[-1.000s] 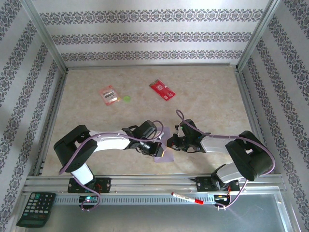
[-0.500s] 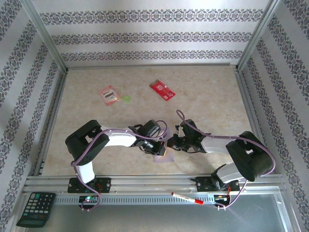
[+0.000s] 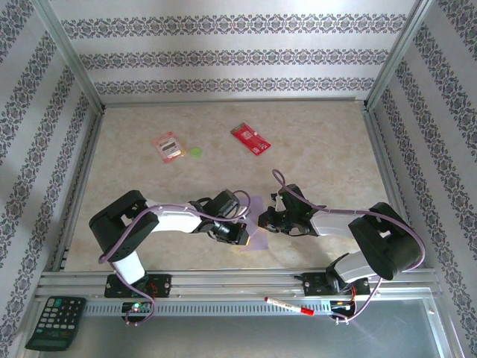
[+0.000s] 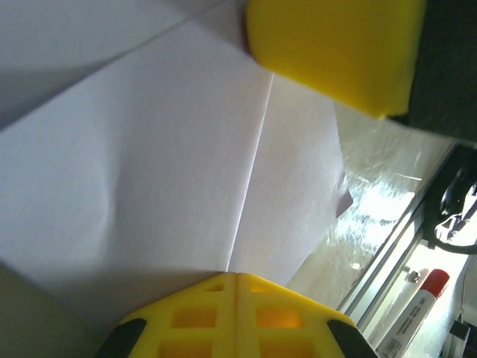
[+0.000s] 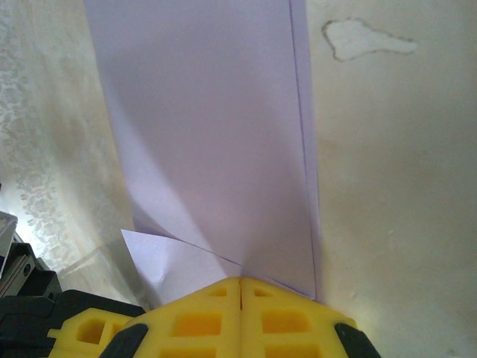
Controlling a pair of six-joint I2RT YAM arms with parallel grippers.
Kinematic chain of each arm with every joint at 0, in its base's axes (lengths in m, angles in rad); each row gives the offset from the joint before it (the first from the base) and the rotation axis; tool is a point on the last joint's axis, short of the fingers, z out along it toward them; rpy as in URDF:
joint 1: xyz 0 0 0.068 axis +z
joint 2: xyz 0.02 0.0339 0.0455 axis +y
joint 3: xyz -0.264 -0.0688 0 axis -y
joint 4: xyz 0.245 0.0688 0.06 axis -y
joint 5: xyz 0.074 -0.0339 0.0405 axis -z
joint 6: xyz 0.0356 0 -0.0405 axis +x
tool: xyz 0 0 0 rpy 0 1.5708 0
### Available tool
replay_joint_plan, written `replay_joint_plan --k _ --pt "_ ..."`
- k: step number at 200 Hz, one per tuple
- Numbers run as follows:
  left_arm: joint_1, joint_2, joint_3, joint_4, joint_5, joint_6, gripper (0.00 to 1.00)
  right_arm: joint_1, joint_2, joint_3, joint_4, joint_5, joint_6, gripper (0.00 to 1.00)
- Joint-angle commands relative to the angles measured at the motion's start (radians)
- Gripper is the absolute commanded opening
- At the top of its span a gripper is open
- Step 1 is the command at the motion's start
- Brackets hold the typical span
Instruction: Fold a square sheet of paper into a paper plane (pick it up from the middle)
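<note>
Evidently both arms work the same fold: the left claw (image 3: 240,237) and the right claw (image 3: 262,221) are close together but not touching over the lilac sheet of paper (image 3: 258,239), which lies on the surface (image 3: 320,149) near its front edge, between the two arm bases. In the left wrist view the left claw's fingers are closed together, their tip set where a straight crease in the paper ends, and a yellow finger of the right claw sits on the paper's far side. That looks like pressing a fold flat while the other arm steadies the sheet. In the right wrist view the right claw is likewise closed, with the narrow folded layers running away from its tip and a small corner flap poking out at the left. Whether it pinches the edge or only bears down on it I cannot tell. Well apart at the back lie a red card (image 3: 250,139), a pink-red packet (image 3: 168,146) and a small green disc (image 3: 196,152), none in the way. The aluminium rail (image 3: 238,282) runs just beside the paper's near edge, so room to swing there is tight. A marker pen (image 3: 289,305) and a calculator (image 3: 52,322) rest beyond it.
</note>
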Motion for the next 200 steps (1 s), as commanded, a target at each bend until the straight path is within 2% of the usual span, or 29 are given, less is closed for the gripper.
replay_joint_plan --k 1,36,68,88,117,159,200 --pt "-0.009 -0.041 -0.044 -0.07 0.014 0.003 0.0 -0.011 0.039 -0.032 -0.099 0.084 -0.006 0.0" --pt "-0.005 -0.134 -0.067 -0.109 0.019 0.008 0.0 -0.011 0.044 -0.025 -0.102 0.076 -0.01 0.0" --pt "0.06 -0.215 -0.054 -0.05 0.01 -0.037 0.0 -0.009 0.017 0.016 -0.104 0.019 -0.04 0.0" --pt "0.103 -0.174 -0.007 -0.048 -0.008 -0.051 0.0 -0.006 -0.026 0.061 -0.142 -0.021 -0.078 0.01" --pt "0.107 -0.077 0.078 -0.07 -0.017 -0.024 0.0 -0.008 -0.115 0.093 -0.224 -0.026 -0.104 0.06" --pt "0.112 0.012 0.124 -0.107 -0.021 0.025 0.0 0.002 -0.246 0.101 -0.405 0.051 -0.099 0.12" --pt "0.122 0.054 0.115 -0.11 -0.027 0.05 0.0 0.107 -0.36 0.087 -0.595 0.2 -0.003 0.22"
